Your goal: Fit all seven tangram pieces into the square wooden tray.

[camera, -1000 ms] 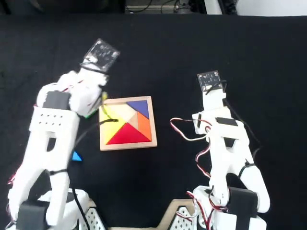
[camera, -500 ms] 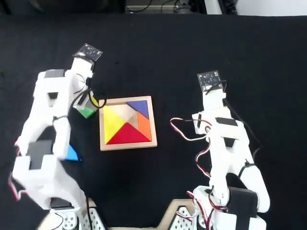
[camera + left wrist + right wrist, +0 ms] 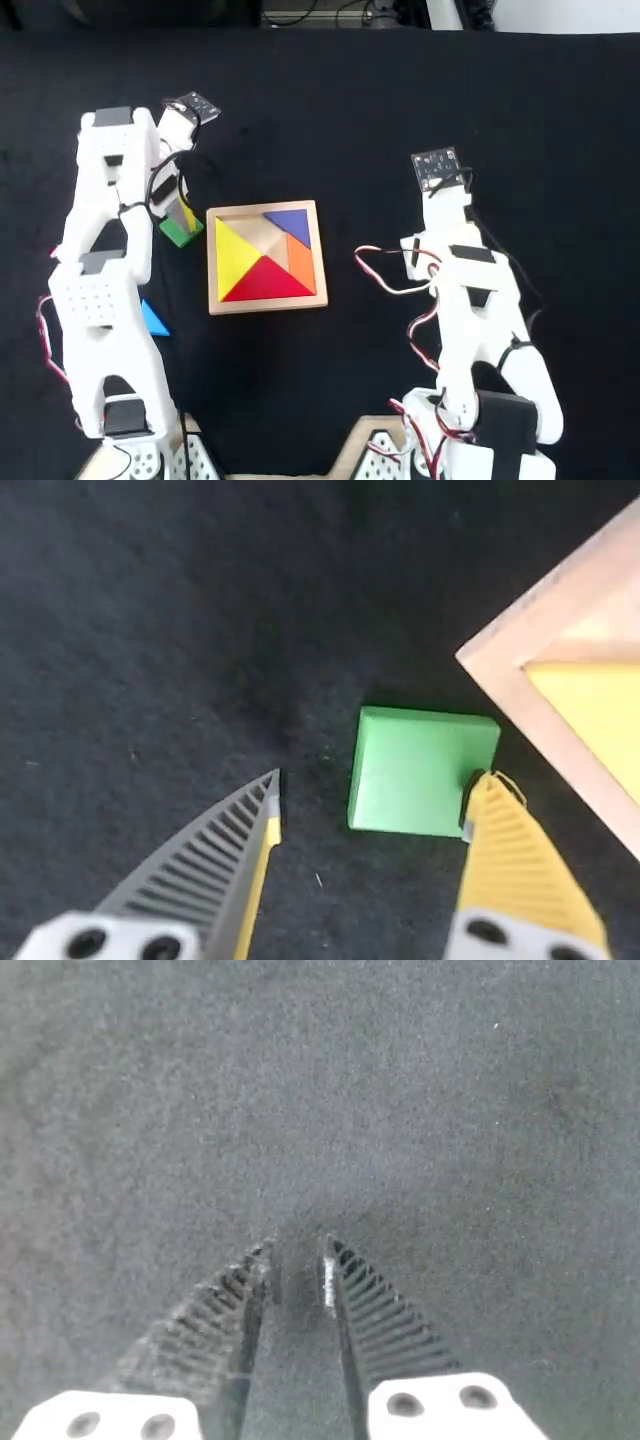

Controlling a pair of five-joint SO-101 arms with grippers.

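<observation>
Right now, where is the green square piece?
In the high view the green square piece lies just outside the left edge of the wooden tray, by its far corner, on the left arm's side; the left gripper hangs open over it.

Square piece (image 3: pixel 179 235) just left of tray (image 3: pixel 268 305)
</observation>
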